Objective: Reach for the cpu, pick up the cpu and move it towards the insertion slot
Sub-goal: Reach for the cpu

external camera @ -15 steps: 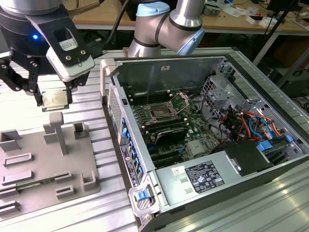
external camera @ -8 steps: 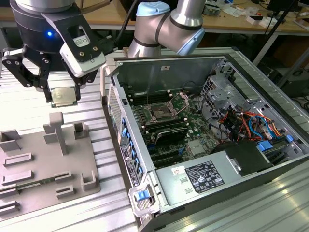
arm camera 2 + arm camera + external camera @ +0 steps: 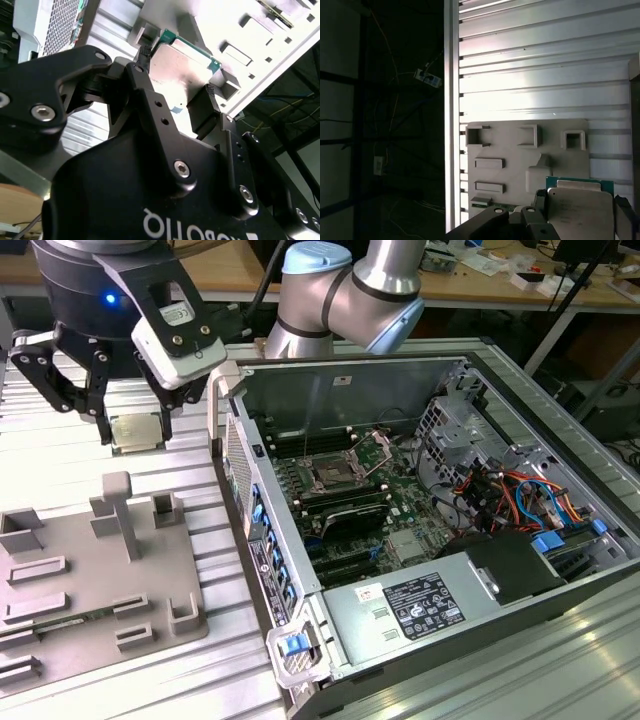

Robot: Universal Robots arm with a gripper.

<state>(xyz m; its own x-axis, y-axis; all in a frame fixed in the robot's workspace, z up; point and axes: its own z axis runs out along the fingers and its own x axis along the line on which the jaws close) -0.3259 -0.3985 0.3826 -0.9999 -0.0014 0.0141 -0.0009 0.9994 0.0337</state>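
Pincer (image 3: 137, 430) grips cpu (image 3: 136, 432) aloft above grey tray (image 3: 60, 640)

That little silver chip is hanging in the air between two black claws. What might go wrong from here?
1. The end effector pinches the flat square silvery-topped chip only at its edges, above the ribbed metal table, so it might slip and drop.
2. The shiny-framed square socket lies deep inside the open computer case; the arm may brush its walls.
3. A tilted chip might seat badly.
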